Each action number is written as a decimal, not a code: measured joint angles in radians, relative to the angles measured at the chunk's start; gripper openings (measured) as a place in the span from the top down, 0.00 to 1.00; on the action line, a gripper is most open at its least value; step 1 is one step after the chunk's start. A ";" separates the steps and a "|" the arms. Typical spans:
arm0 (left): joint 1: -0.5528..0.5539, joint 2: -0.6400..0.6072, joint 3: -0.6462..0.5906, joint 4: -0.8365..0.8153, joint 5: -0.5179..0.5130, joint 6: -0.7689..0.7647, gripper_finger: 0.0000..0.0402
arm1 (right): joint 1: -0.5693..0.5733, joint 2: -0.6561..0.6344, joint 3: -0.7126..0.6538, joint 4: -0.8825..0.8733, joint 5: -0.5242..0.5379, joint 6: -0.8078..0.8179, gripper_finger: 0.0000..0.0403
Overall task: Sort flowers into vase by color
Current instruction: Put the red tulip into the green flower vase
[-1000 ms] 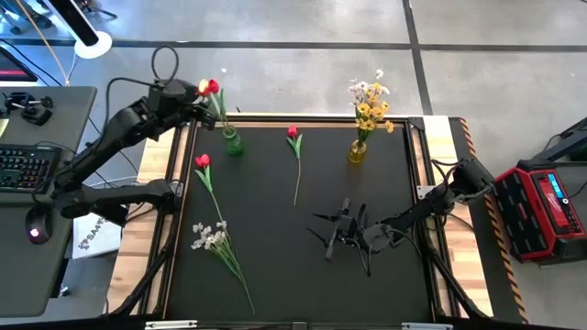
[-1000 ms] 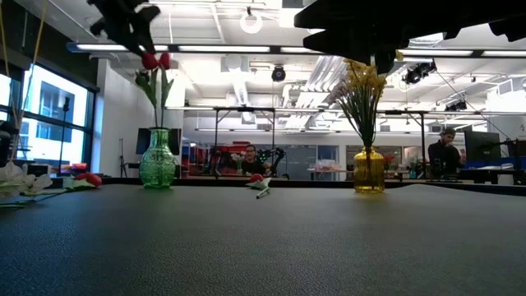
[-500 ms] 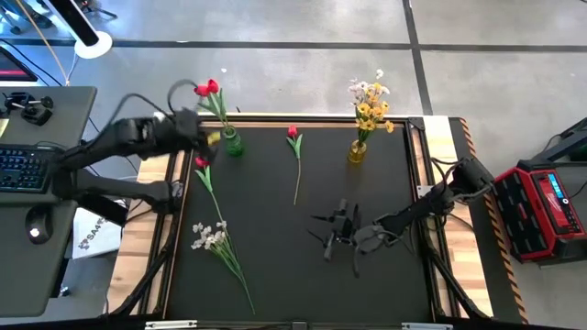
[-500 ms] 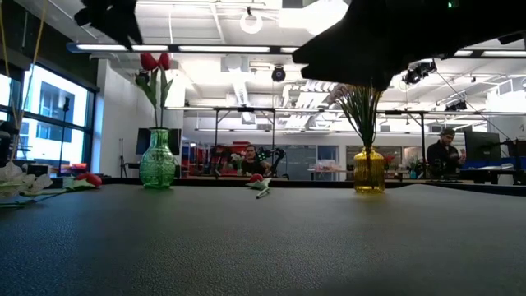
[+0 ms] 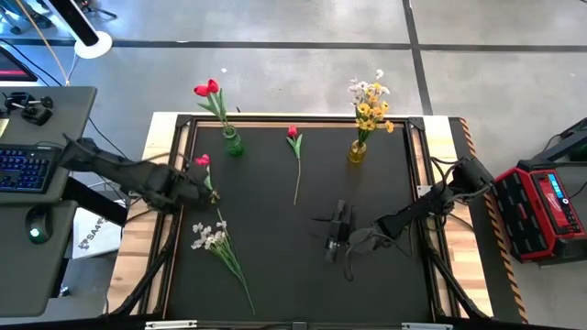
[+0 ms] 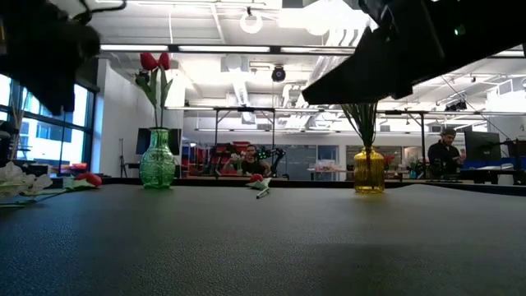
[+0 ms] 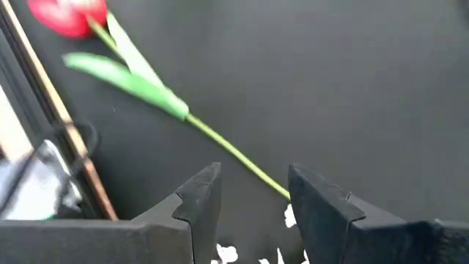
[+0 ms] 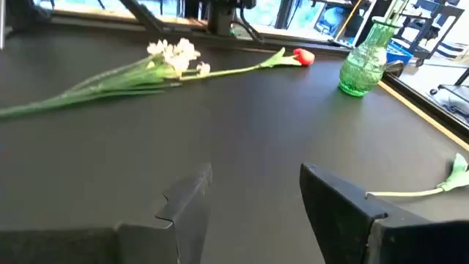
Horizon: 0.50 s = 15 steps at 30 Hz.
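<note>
Two red tulips (image 5: 207, 89) stand in the green vase (image 5: 233, 142) at the far left. Yellow and white flowers (image 5: 370, 103) stand in the yellow vase (image 5: 357, 152). A red tulip (image 5: 202, 161) lies flat at the table's left, and its stem (image 7: 233, 152) runs between the fingers of my left gripper (image 7: 253, 196). That gripper (image 5: 204, 191) is open just above the stem and points down. Another red tulip (image 5: 294, 136) lies in the far middle. A white spray (image 5: 210, 237) lies near left. My right gripper (image 5: 339, 235) stands open over the table's near right with nothing between its fingers.
The table's raised frame (image 5: 183, 137) and wooden edge run close along the left of the lying tulip. The white spray's blossoms (image 7: 223, 254) lie right below my left gripper. A desk with a keyboard (image 5: 26, 170) stands left of the table.
My left gripper has come away from the tulips in the green vase. It has swung down and toward the table's near edge to the tulip lying at the left, tipping to point downward. The tulips stay upright in the vase. My right gripper has tipped slightly downward.
</note>
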 joint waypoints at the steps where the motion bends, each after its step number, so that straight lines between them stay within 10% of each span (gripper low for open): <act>1: -0.022 0.000 -0.025 0.015 0.001 -0.038 0.64 | 0.002 0.000 0.000 -0.012 0.000 0.002 0.51; 15: -0.086 0.153 -0.075 0.079 -0.092 -0.294 0.64 | 0.008 0.000 0.000 -0.033 0.002 0.040 0.51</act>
